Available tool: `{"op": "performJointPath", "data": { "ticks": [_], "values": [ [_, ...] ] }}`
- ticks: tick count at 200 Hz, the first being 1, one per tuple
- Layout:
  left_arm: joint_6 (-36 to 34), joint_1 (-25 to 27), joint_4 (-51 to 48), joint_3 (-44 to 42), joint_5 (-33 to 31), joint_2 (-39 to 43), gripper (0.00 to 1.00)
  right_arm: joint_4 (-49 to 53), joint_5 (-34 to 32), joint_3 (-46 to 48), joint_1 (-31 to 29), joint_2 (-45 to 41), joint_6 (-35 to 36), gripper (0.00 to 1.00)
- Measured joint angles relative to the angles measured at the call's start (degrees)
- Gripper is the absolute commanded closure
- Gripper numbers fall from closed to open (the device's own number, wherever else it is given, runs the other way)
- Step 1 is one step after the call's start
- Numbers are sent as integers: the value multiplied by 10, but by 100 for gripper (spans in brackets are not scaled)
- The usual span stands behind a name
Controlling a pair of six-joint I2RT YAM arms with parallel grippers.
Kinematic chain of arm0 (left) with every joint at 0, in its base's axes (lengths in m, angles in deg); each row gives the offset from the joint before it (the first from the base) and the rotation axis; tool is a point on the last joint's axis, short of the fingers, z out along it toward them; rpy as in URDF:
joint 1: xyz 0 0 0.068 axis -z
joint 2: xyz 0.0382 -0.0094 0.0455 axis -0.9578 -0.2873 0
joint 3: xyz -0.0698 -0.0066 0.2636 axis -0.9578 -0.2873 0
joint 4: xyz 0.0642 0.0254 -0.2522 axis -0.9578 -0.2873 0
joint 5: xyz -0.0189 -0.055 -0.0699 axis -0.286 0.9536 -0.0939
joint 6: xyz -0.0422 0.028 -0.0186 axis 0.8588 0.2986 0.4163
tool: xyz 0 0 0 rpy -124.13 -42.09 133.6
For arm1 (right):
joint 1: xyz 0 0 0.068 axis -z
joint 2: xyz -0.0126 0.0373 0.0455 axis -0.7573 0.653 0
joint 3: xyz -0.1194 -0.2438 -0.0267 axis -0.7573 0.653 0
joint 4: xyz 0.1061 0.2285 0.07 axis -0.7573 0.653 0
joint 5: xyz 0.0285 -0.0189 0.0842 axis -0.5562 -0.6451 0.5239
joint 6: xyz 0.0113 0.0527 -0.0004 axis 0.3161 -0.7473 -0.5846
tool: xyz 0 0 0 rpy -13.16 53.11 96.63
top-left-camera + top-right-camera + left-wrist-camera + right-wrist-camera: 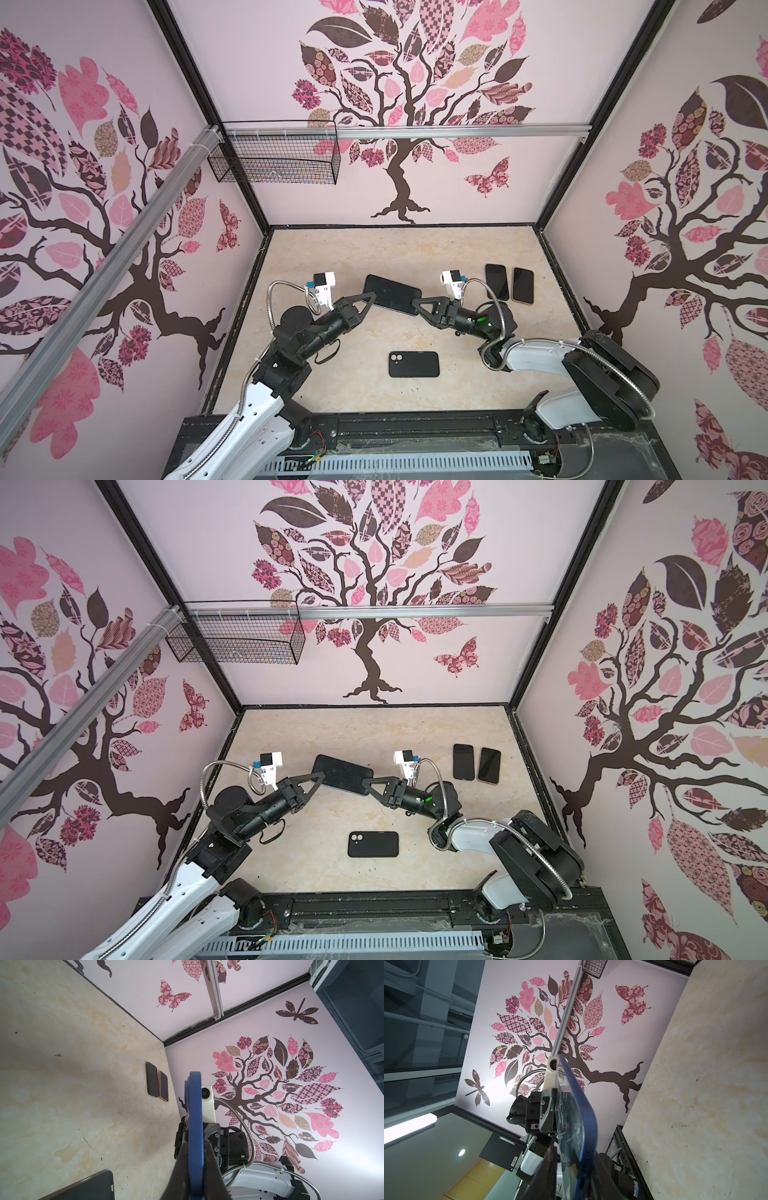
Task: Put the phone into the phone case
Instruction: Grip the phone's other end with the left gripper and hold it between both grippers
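A blue phone (390, 293) (343, 772) with a dark screen hangs above the table between my two grippers. My left gripper (372, 297) (321, 776) is shut on its left end; in the left wrist view the blue edge of the phone (195, 1115) runs straight out between the jaws of the left gripper (195, 1142). My right gripper (417, 305) (368, 783) (577, 1153) has its jaws closed round the right end of the phone (583, 1115), which sits skewed between them. The black phone case (414, 364) (373, 844) (87, 1186) lies flat on the table, nearer the front, with nothing in it.
Two other phones, one black (497, 281) (152, 1079) and one gold-edged (523, 285) (163, 1085), lie side by side at the back right of the table. A wire basket (274, 158) hangs on the back wall at the upper left. Walls enclose the table on three sides.
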Motion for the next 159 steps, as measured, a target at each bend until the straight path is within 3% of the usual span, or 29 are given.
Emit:
{"op": "performJointPath", "data": {
  "ticks": [66,159],
  "values": [
    [10,-1,16,-7,0,2,100,-54,0,0,0,23,-38,90],
    [6,-2,5,-12,0,7,58,0,-3,0,0,-5,-11,97]
  ]
}}
